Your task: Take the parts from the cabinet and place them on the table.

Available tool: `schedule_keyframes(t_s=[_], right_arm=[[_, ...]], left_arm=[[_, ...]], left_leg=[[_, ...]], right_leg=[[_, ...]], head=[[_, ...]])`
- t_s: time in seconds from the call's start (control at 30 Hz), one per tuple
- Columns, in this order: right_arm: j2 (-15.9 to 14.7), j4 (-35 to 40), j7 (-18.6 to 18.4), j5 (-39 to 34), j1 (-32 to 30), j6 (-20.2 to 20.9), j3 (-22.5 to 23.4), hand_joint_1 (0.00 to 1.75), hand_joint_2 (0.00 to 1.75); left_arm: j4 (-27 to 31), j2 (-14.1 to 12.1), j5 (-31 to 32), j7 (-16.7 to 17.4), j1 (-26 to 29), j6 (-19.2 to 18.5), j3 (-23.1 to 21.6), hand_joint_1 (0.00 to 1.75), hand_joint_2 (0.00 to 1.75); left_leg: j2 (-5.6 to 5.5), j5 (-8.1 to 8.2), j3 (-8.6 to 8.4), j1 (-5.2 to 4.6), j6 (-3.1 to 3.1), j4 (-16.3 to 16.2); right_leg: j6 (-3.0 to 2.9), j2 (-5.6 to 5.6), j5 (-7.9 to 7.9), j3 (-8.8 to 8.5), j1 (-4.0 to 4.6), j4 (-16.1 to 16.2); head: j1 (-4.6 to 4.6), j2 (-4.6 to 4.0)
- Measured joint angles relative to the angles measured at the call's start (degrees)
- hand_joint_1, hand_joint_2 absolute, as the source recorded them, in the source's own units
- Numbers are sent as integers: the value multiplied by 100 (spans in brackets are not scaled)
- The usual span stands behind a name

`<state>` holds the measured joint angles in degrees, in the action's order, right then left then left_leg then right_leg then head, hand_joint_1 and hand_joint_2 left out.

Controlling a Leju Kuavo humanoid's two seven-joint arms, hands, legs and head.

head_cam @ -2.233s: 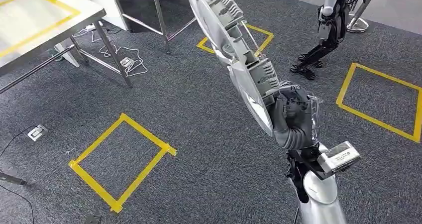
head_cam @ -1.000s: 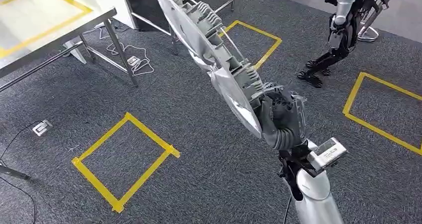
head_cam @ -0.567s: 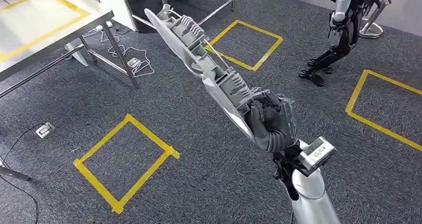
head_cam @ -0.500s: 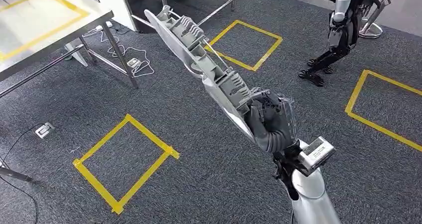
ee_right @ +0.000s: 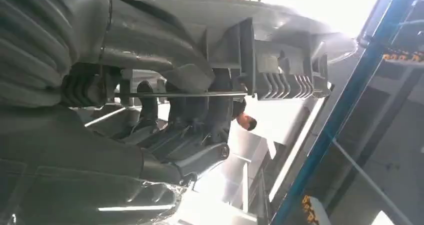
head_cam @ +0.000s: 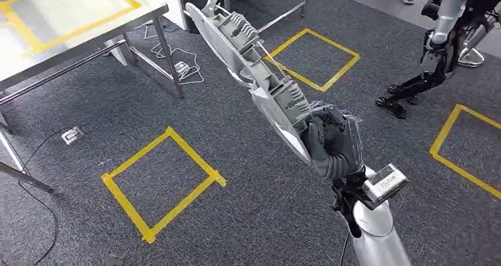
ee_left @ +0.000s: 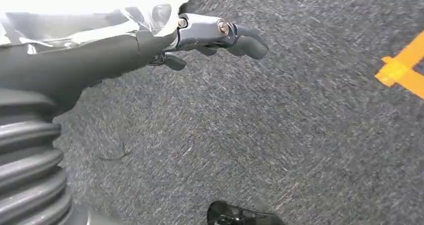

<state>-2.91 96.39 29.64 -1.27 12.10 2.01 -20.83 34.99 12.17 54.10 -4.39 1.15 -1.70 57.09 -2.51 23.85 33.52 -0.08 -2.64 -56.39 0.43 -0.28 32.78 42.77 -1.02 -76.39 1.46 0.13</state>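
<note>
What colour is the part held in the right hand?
Light grey part, gripped by the right hand; clearest in the head view.

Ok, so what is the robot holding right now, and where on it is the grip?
The right hand grips a long grey ribbed part by its lower end, the rest slanting up and away. The left hand holds nothing.

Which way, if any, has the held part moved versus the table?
Yes: the part in the right hand has moved toward the table corner; camera shifted too.
</note>
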Motion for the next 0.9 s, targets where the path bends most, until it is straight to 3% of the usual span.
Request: schedule_keyframes(t_s=[0.07,0.1,0.13,0.17,0.27,0.3,0.33,0.37,0.4,0.47,0.5,0.53,0.6,0.63,0.67,0.8,0.83,0.87,0.9], right_arm=[[-26,0,4,-2,-7,-17,0,175,175],[-37,0,9,-7,-7,-24,4,175,175],[-48,0,17,-9,-4,-24,7,175,175],[-54,15,28,-13,-13,-24,7,175,175],[-66,17,26,-13,-17,-24,-6,175,175],[-61,18,26,-13,-17,-24,-9,175,175],[-61,20,26,-11,-8,-24,-7,175,175],[-52,24,24,-13,-15,-28,-4,175,175],[-55,26,26,-13,-15,-28,-2,175,175],[-57,24,24,-13,-21,-28,0,175,175],[-57,24,24,-13,-34,-31,0,175,175],[-57,24,24,-13,-37,-28,-2,175,175],[-55,26,22,-13,-34,-28,-9,175,175],[-50,26,24,-13,-33,-28,-9,175,175],[-46,30,24,-13,-31,-28,-7,175,175],[-35,31,22,-11,-28,-31,-4,175,175],[-37,46,20,-11,-28,-31,0,175,175],[-37,48,22,-7,-32,-31,-2,175,175],[-39,55,24,-11,-30,-31,2,175,175]], left_arm=[[-57,-28,-35,0,-4,9,-53,0,175],[-83,-39,-63,-2,-11,22,-66,0,175],[-114,-48,-79,-9,-17,48,-74,0,175],[-146,-76,-107,-13,-33,61,-83,0,175],[-212,-111,-120,-24,5,85,-96,0,175],[-223,-135,-122,-24,15,87,-96,0,175],[-243,-127,-122,-24,23,90,-101,0,175],[-247,-151,-125,-31,-1,98,-107,0,175],[-253,-166,-129,-33,-10,101,-109,0,175],[-271,-175,-129,-33,-13,101,-122,0,175],[-284,-173,-129,-33,-11,101,-125,0,175],[-297,-173,-129,-33,-1,101,-125,0,175],[-306,-184,-129,-33,-8,101,-127,0,175],[-306,-195,-129,-35,-14,101,-127,0,175],[-306,-214,-129,-37,-32,101,-129,0,175],[-337,-243,-164,-72,-35,101,-129,0,175],[-352,-243,-175,-83,-28,101,-135,0,175],[-369,-236,-188,-96,-43,120,-140,0,175],[-389,-238,-190,-101,-65,118,-151,0,175]], left_leg=[[-155,2,-8,2,5,-14],[-226,11,-8,3,20,-32],[-278,18,26,11,43,-53],[-355,58,76,-55,87,-147],[-504,34,120,-5,148,-122],[-557,55,136,-3,165,-146],[-308,142,193,-29,203,-240],[-22,334,328,-25,252,-557],[144,555,547,1,282,-1013],[245,883,1024,40,325,-1943],[247,854,1091,53,330,-2047],[249,683,1010,67,332,-1846],[343,193,492,59,293,-840],[487,40,251,37,256,-420],[880,117,116,-65,194,-154],[591,84,145,-98,77,-90],[509,4,-8,0,36,28],[429,-16,-21,-10,9,73],[359,-43,-13,-13,-26,69]], right_leg=[[112,33,-364,-352,-5,800],[147,145,-573,-633,-16,1387],[136,436,-667,-814,-46,1785],[51,473,-744,-857,-33,1859],[-28,308,-747,-860,16,1837],[-66,241,-763,-875,-72,1860],[-82,191,-754,-891,-45,1866],[-113,126,-736,-902,-45,1866],[-121,75,-728,-905,-34,1865],[-135,-60,-714,-903,-22,1863],[-141,-120,-707,-907,-23,1863],[-150,-181,-697,-913,-21,1863],[-130,-295,-671,-953,-11,1865],[-122,-336,-661,-977,-8,1867],[-91,-386,-640,-999,13,1871],[22,-634,-612,-1057,46,1928],[40,-608,-568,-1030,70,1879],[19,-352,-460,-958,47,1671],[-35,-156,-249,-737,33,1207]], head=[[-2,0],[-2,0],[-4,0],[13,0],[7,0],[5,0],[15,0],[79,0],[70,0],[74,0],[77,0],[76,0],[76,0],[76,0],[70,0],[79,0],[53,0],[39,0],[46,0]])
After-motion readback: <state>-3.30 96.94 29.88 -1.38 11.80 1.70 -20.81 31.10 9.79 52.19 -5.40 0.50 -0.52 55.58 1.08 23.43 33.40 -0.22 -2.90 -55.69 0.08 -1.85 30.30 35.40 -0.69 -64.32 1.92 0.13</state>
